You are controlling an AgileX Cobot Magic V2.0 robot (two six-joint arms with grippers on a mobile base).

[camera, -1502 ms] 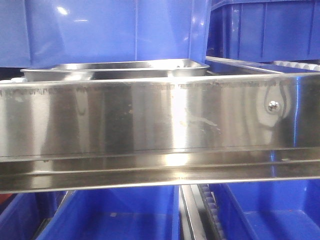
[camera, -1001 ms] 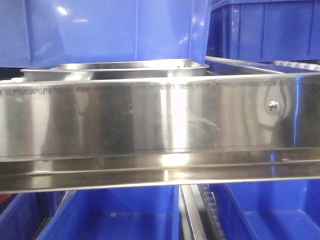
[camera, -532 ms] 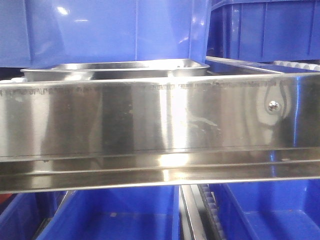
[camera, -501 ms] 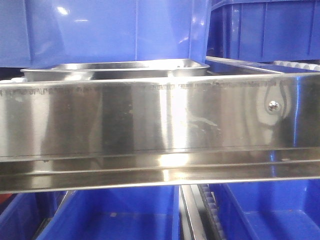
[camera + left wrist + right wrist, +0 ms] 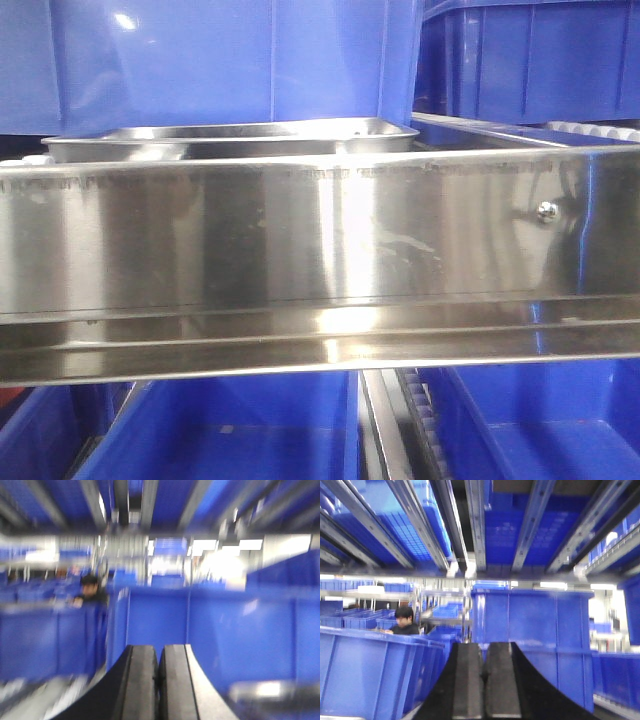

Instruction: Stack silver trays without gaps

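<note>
- Plainly, the silver trays sit just behind the long steel rail, towards its left end, under a large blue bin. The rail hides whatever carries them.
- Two rims show, an upper one and a lower one jutting out at the left, so the stack does not look flush (a judgement only, since the rail covers the tray walls).
- In its wrist view the left gripper has its claw pinched tight with nothing in it. The view is too blurred to place it against the trays.
- Likewise the right gripper has its fingers pressed together, empty, facing blue bins beneath overhead rails.
- Neither claw touches a tray. Closed fingers would suit nudging a rim square better than gripping it.
- A screw marks the rail's right end, and more blue bins lie below.
</note>
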